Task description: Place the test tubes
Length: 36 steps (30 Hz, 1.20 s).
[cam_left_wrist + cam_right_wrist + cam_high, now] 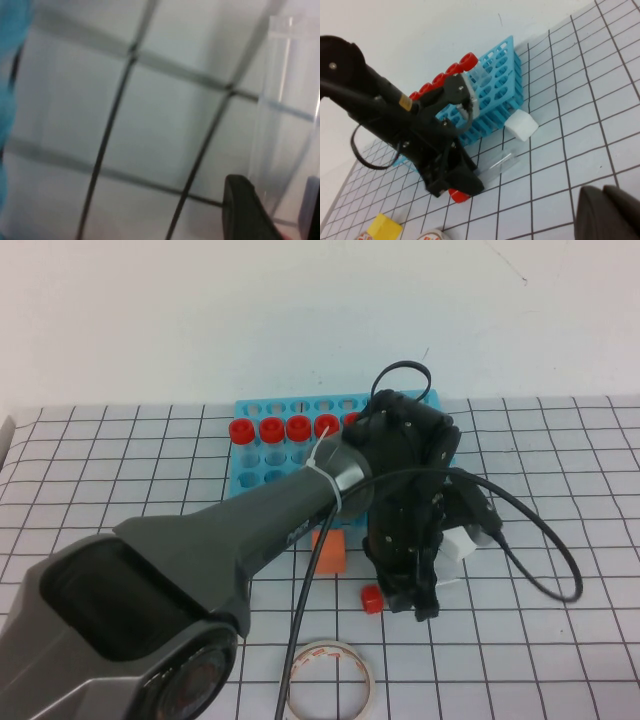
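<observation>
Centrally, on a white mat (560,660) with a black grid, the left arm reaches in from the near left and points its left gripper (415,600) straight down at the surface. A loose tube (497,164) lies flat on the mat beneath it. It is clear with a red cap, and the cap and the clear open end show past opposite sides of the gripper from above. The jaws stand partway apart, one on each side of the tube near its capped end. The left wrist view is blurred. It shows a black finger (245,210) just beside the clear tube wall.

Behind the gripper, toward the far edge of the mat, stands a blue rack (262,468). A row of red-capped racked tubes (284,428) sits upright in its back holes. Between the rack and the loose tube, a white block (521,125) rests on the mat just beside the tube's open end. An orange block (328,552) sits just left of the gripper. A tape roll (330,680) lies at the near edge. A yellow block (385,227) sits near the tape.

The right gripper (602,200) shows only in its own wrist view. It hangs over the mat, well apart from the tube, with its dark jaws closed together and holding nothing.
</observation>
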{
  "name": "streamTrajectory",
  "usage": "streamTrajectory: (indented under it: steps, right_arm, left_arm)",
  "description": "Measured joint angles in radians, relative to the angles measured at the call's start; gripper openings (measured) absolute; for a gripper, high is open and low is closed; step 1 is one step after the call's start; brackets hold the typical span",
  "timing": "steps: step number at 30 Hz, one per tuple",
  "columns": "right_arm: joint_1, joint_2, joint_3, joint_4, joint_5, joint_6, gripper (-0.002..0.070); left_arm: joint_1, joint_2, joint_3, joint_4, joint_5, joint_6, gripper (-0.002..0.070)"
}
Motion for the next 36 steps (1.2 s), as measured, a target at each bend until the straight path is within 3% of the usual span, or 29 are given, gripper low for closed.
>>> streamTrajectory:
  steps: [6,18,28,36]
  right_arm:
    - [0.0,0.0,0.0,0.0,0.001,0.0,-0.0001]
    - [0.0,0.0,0.0,0.022,0.091,0.0,-0.0001]
    - [0.0,0.0,0.0,0.025,0.112,0.0,-0.0001]
    - [0.0,0.0,0.0,0.026,0.114,0.0,-0.0001]
  left_arm:
    - [-0.016,-0.033,0.0,-0.017,0.0,0.444,0.0214]
    - [-0.02,-0.035,0.0,-0.053,0.0,1.006,0.0214]
    - [-0.019,-0.035,0.0,0.043,-0.03,1.078,0.0214]
    - [-0.019,-0.035,0.0,0.034,-0.1,1.142,0.0214]
